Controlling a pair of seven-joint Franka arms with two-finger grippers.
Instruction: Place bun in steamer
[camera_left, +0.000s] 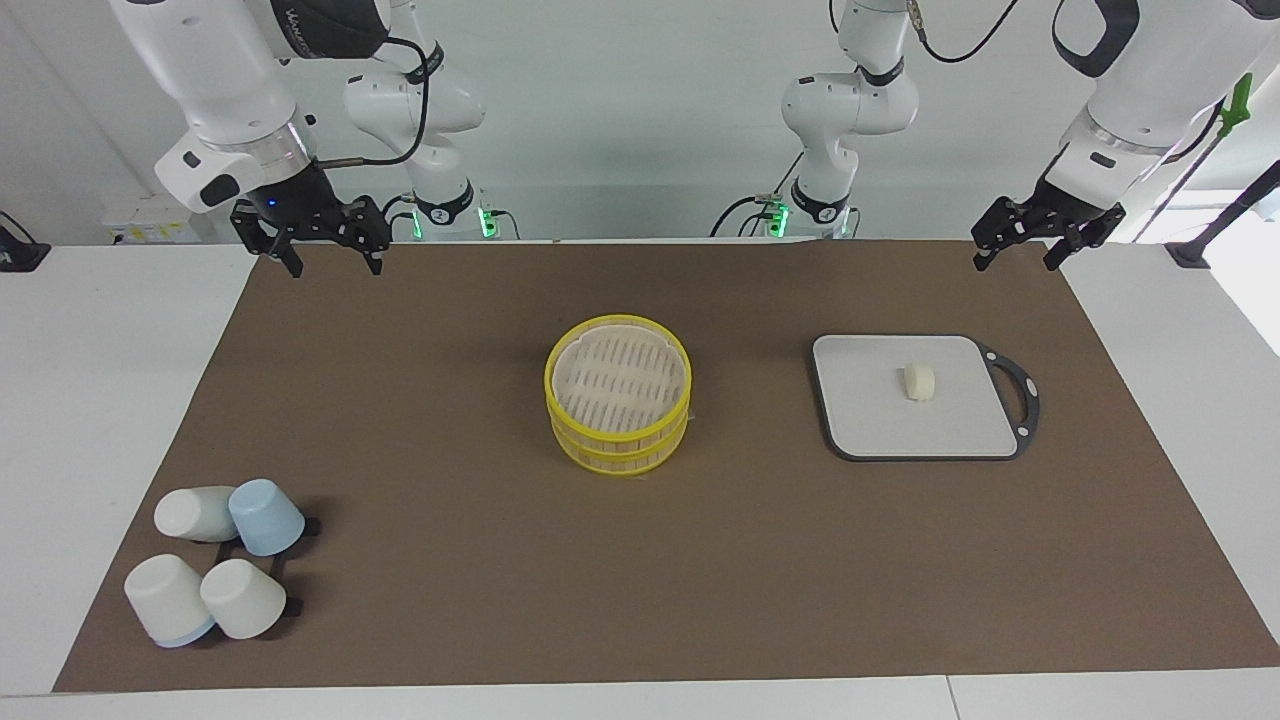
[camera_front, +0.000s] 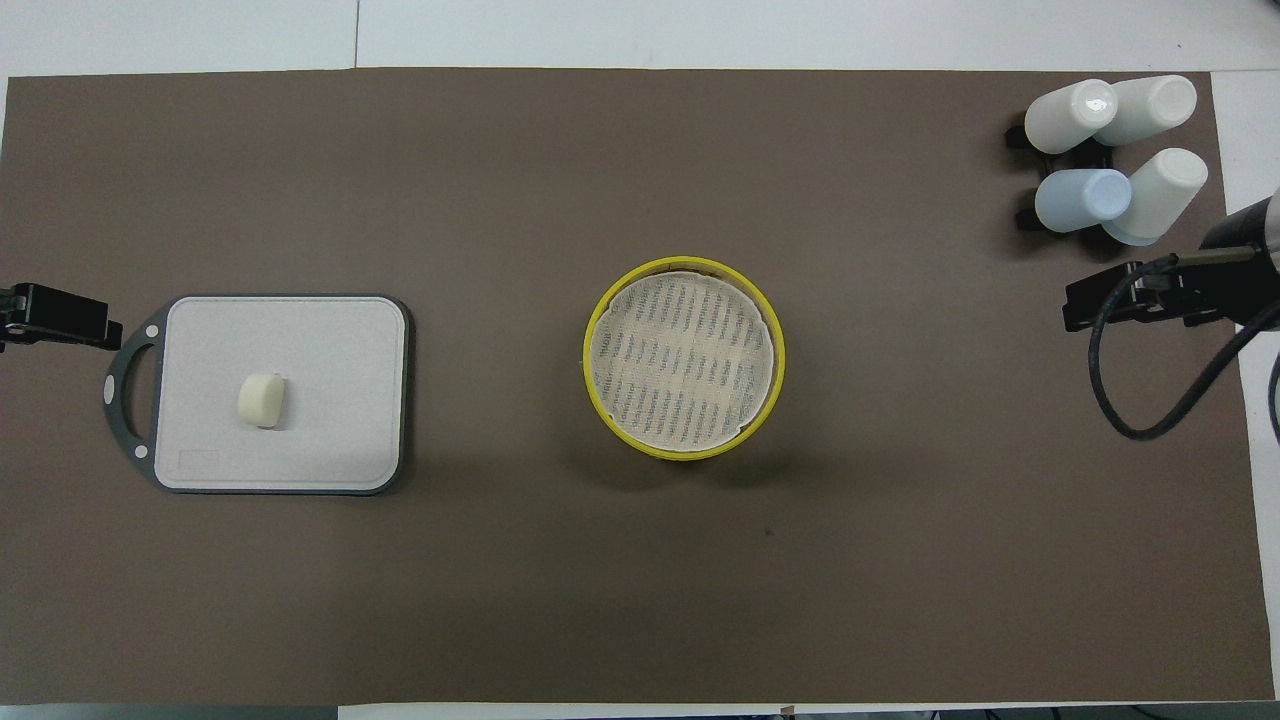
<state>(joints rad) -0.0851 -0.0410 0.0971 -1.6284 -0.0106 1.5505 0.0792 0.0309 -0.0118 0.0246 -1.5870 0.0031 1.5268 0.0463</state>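
Currently the bun (camera_left: 919, 381) is seen lying on its side on the grey board (camera_left: 860, 420), its long axis running across the table's width, one flat side turned toward the steamer (camera_left: 618, 392) mid-table. Both the left gripper (camera_left: 1034, 243) and right gripper (camera_left: 333, 249) are held open, raised near the middle of the mat's (camera_left: 450, 560) two short sides.

You get bright, even light from above in both views. Shadows are soft: a faint one hugs the steamer (camera_left: 618, 392), darker ones sit under the cups (camera_left: 215, 560). One cup top shows glare from overhead. Focus is sharp throughout, with no obvious edge distortion.
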